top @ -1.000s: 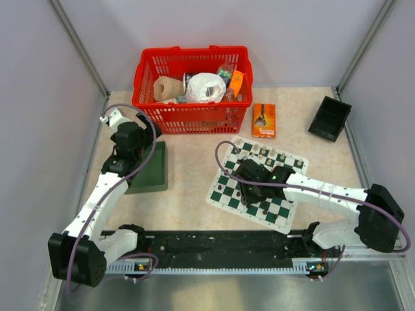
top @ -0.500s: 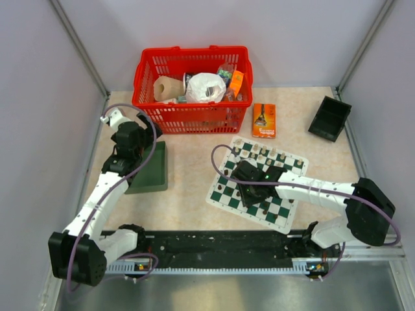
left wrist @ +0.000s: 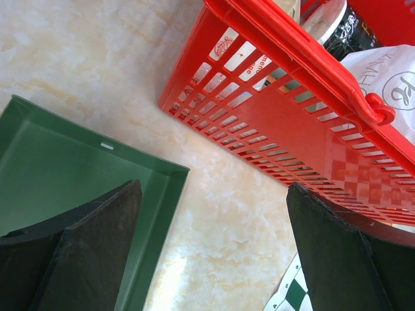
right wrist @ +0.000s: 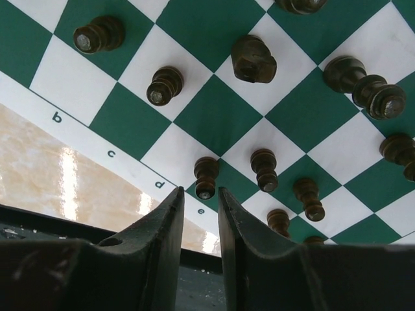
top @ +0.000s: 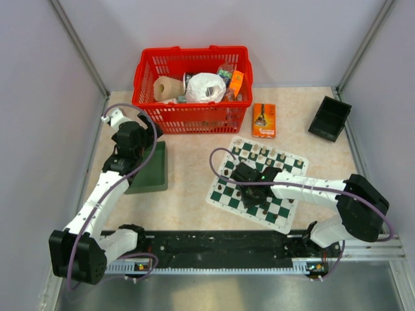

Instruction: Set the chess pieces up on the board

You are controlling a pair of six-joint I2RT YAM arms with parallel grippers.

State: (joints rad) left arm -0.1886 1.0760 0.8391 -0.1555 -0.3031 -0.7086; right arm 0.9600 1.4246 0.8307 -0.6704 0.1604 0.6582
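Beige tabletop is bearing a chessboard; right gripper is hovering nearly together at a pawn, grip unclear; left gripper gaping.

White arms, black joints, purple cables

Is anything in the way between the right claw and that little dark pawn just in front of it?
Nothing visible: the dark pawn stands on the board right at the mouth of the right gripper.

We see a red shopping basket holding a paper roll, a green tray beside it, an orange box, a black tray.
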